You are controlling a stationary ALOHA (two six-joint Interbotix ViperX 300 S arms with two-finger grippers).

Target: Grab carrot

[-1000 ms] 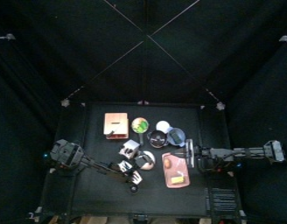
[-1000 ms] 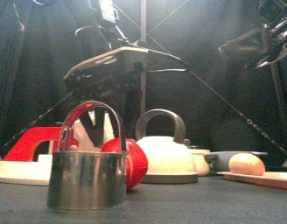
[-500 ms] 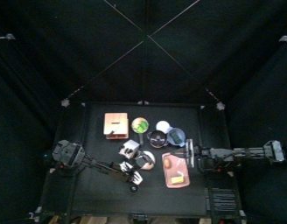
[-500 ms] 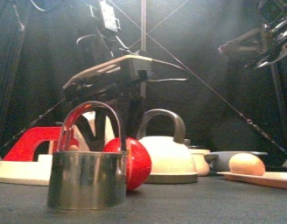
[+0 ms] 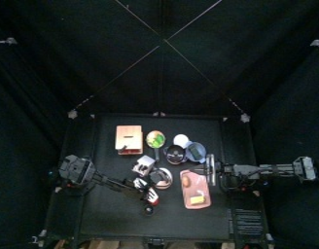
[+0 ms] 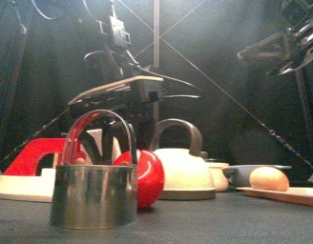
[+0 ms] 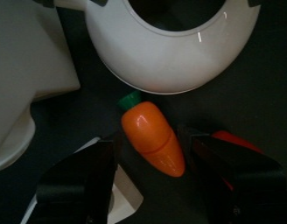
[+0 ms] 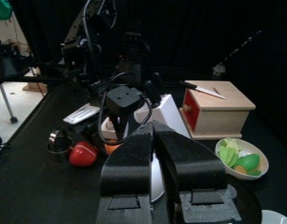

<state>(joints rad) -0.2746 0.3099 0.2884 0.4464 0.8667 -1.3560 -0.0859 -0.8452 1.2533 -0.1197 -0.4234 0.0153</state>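
From the top, the left arm reached in over the crowd of things in the table's middle. The right arm rested by the pink board. The carrot was too small to pick out here. This view looked almost the same as a second ago.

From the front, a metal cup stood near, with a red ball and a white kettle behind it. The left gripper hung above them. It sat lower and more level than a second ago. The carrot was hidden in this view.

In the left wrist view, the carrot lay flat on the black table, just beside the kettle. Its green end pointed at the kettle. The jaws stood wide apart, one on each side of the carrot, not touching it. It looked like a small toy, light, hard and smooth, so it might slip. The fat middle looked like the best place to pinch, across its short side.

In the right wrist view, the right gripper had its jaws pressed together, holding nothing. A wooden box stood farther off.
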